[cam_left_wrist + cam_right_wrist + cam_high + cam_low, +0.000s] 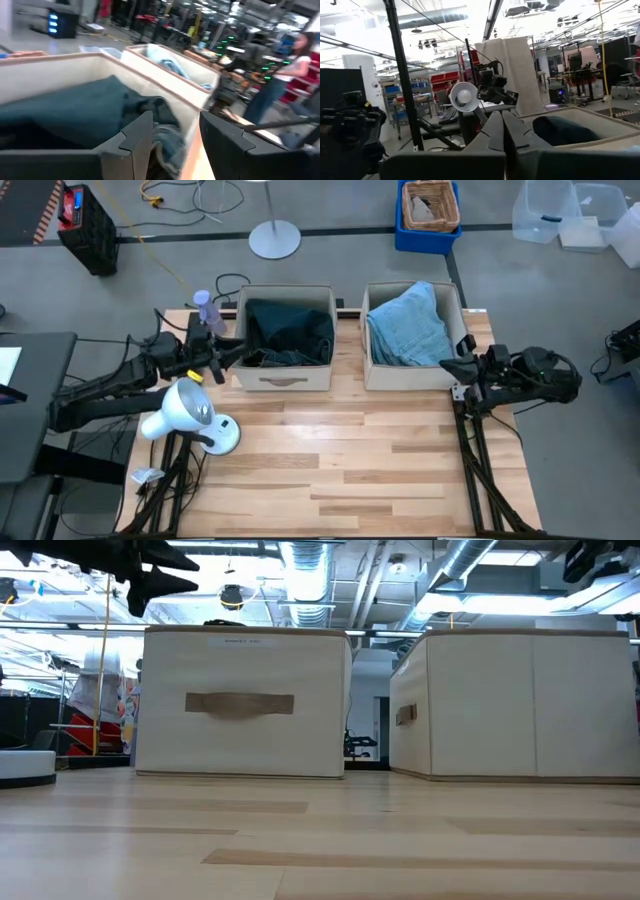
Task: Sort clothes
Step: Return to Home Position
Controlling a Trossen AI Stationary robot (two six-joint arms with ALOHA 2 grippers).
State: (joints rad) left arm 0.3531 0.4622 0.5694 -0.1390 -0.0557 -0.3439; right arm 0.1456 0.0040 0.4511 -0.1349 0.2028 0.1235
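Two beige fabric boxes stand at the table's far side. The left box (285, 378) holds dark garments (290, 330): in the left wrist view a teal shirt (75, 110) lies on top, with dark jeans (162, 137) beside it. I cannot pick out the black cloth piece. The right box (410, 375) holds the light blue denim jeans (408, 328). My left gripper (238, 352) is open and empty, above the left box's near left corner. My right gripper (447, 363) is shut and empty, by the right box's right side.
A white lamp (185, 415) stands on the table's left edge, near my left arm. A purple bottle (205, 308) stands at the far left corner. Bare wood (340, 470) lies in front of the boxes. A person (280, 85) stands in the room beyond the table.
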